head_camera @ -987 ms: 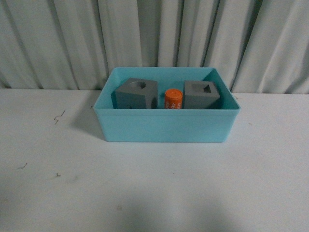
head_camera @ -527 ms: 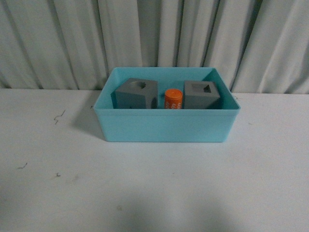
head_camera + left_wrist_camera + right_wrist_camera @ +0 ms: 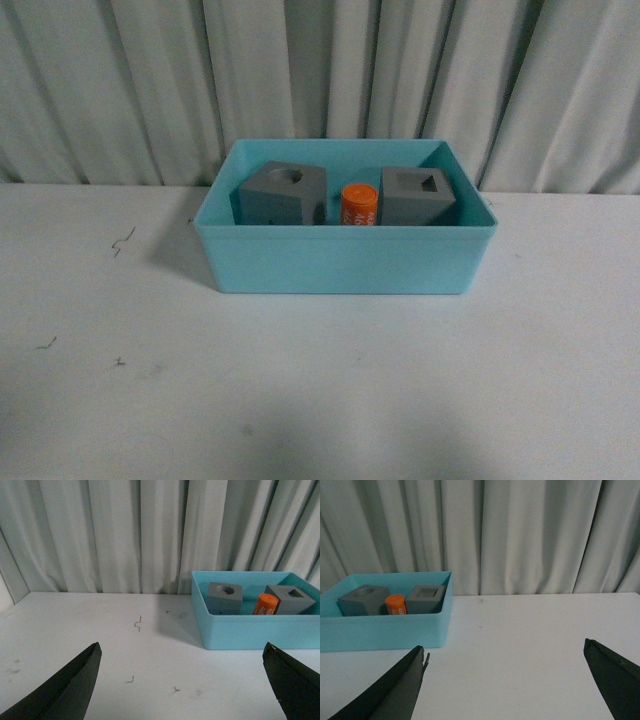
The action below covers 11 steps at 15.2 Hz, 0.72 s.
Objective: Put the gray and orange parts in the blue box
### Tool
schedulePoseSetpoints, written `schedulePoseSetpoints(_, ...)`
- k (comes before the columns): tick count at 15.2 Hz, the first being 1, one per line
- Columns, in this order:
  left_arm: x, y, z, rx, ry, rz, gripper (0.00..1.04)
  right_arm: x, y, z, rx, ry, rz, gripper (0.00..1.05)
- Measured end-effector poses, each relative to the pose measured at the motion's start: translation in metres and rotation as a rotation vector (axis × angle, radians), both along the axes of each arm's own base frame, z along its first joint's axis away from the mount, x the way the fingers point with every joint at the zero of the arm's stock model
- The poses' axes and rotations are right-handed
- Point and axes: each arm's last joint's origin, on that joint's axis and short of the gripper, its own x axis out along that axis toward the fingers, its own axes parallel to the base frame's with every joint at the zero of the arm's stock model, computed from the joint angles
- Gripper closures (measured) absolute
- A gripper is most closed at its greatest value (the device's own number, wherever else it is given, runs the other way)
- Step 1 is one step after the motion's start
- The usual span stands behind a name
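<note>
Presently, blue box (image 3: 345, 262): holds round-recess cube (image 3: 283, 193), orange cylinder (image 3: 358, 206), square-recess cube (image 3: 419, 196);
left gripper (image 3: 182, 690): jaws wide apart, empty;
right gripper (image 3: 507, 690): jaws wide apart, empty

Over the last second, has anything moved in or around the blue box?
Nothing has visibly changed. The gray cube with the round recess, the orange cylinder and the gray cube with the square recess sit in the blue box just as before, and the box itself has not shifted on the table. Neither hand appears in the front view, then or now.
</note>
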Motion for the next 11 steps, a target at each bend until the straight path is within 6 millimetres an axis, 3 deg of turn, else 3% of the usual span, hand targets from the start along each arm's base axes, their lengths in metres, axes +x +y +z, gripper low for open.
schedulePoseSetpoints(11, 0.0000, 0.0000, 0.0000, 0.000, 0.000, 0.000, 0.07, 0.0000, 0.0000, 0.0000, 0.000, 0.000, 0.000, 0.06)
